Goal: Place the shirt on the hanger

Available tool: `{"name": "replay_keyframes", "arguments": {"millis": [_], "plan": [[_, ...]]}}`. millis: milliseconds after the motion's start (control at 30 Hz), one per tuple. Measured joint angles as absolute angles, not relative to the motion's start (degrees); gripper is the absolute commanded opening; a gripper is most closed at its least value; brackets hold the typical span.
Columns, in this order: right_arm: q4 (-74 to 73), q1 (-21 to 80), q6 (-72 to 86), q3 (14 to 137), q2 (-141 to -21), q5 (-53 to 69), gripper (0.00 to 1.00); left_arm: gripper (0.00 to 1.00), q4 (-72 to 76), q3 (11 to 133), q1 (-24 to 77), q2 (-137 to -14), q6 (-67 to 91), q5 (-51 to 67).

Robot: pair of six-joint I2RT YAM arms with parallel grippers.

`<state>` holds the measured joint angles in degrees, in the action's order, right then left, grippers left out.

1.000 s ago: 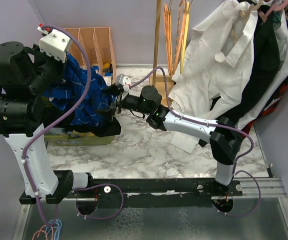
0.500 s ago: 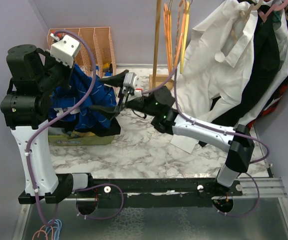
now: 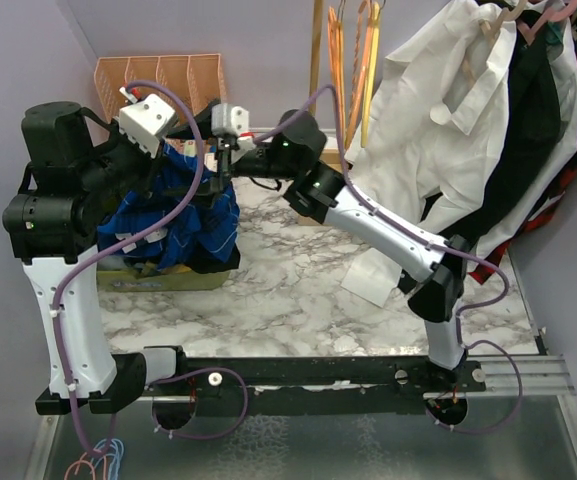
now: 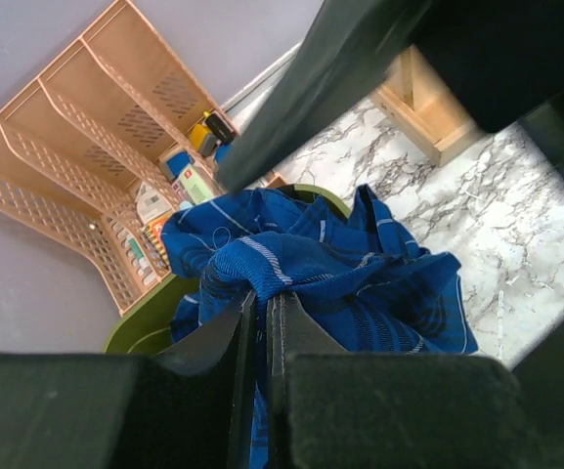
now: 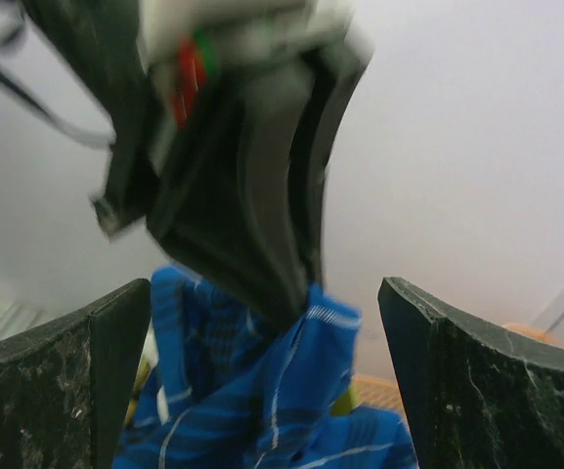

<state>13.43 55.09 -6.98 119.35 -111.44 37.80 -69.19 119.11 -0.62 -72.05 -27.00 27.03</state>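
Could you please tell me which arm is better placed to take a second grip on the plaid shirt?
Right. The left gripper is shut on a fold of the shirt, while the right gripper is open, empty and facing the hanging fabric close by.

The right arm (image 3: 368,225) is swinging up and back, carrying the right gripper (image 3: 220,150) from low beside the bundle to its top, close to the left gripper (image 4: 262,327). The left arm (image 3: 68,290) is turning rightward, and the shirt (image 3: 188,215) is being lowered, still bunched over the bin; its pinched fold seems, through blur, to be sitting between the right fingers (image 5: 438,391).
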Motion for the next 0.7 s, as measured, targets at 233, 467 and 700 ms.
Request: {"name": "replay_keyframes", "arguments": {"millis": [233, 467, 700], "plan": [[3.70, 55.24, -8.91, 122.72, -119.90, 44.01, 1.00, 0.08, -70.83, 119.13, -0.62, -71.61, -28.18, 29.47], [5.10, 55.13, -7.84, 122.69, -120.99, 47.72, 0.03, 0.13, -72.93, 119.13, -0.62, -71.61, -29.76, 33.89], [15.07, 55.16, -3.73, 109.40, -116.53, 42.35, 0.01, 0.99, -72.51, 118.50, -0.62, -71.59, -27.53, 33.08]]}}
